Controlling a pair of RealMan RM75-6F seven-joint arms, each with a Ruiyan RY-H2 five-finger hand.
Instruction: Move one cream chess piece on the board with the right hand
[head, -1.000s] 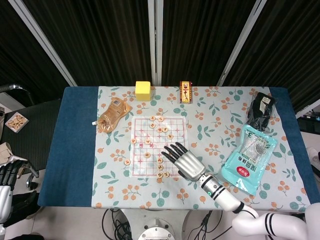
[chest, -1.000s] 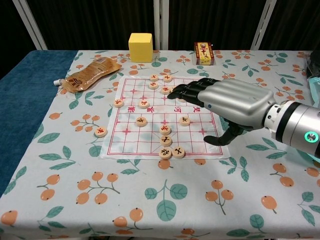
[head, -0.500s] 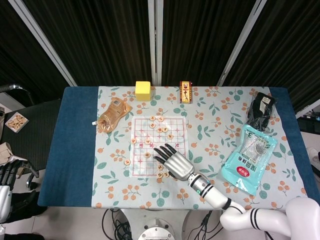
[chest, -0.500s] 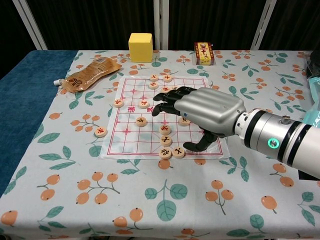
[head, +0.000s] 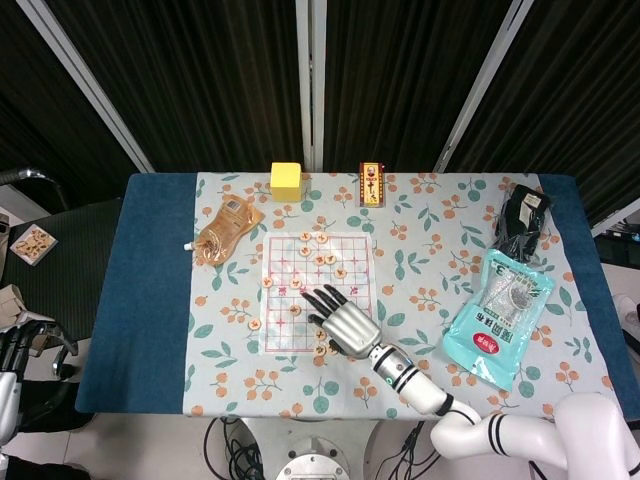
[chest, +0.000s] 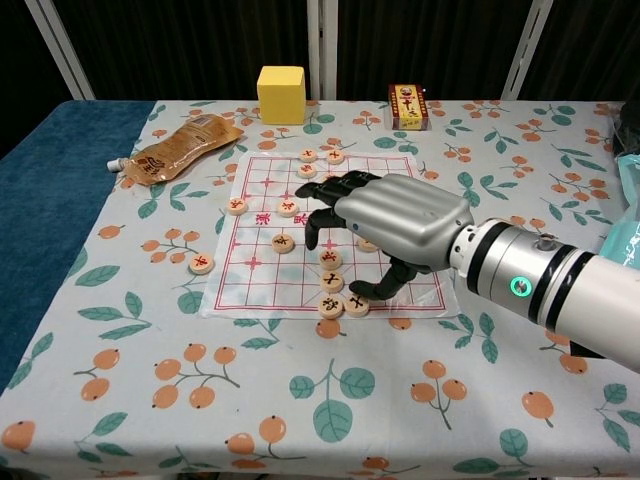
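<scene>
A white paper chess board (chest: 252, 272) (head: 281, 331) with a red grid lies mid-table, and several cream round pieces sit on it. One cream piece (chest: 201, 263) lies off the board to its left. My right hand (chest: 392, 224) (head: 341, 318) hovers low over the board's right half with fingers spread and bent downward, holding nothing. Its fingertips (chest: 311, 242) hang just right of a cream piece (chest: 284, 242). The thumb points down beside two pieces (chest: 357, 304) at the board's near edge; contact is unclear. It hides some pieces. My left hand (head: 22, 342) hangs off the table at far left.
A yellow block (chest: 281, 94) and a small red box (chest: 408, 106) stand behind the board. A brown pouch (chest: 180, 146) lies at the back left. A teal bag (head: 498, 318) and a black bundle (head: 522, 222) lie on the right.
My right hand has slid left across the board and its fingers have bent down toward the pieces. No piece has visibly moved.
</scene>
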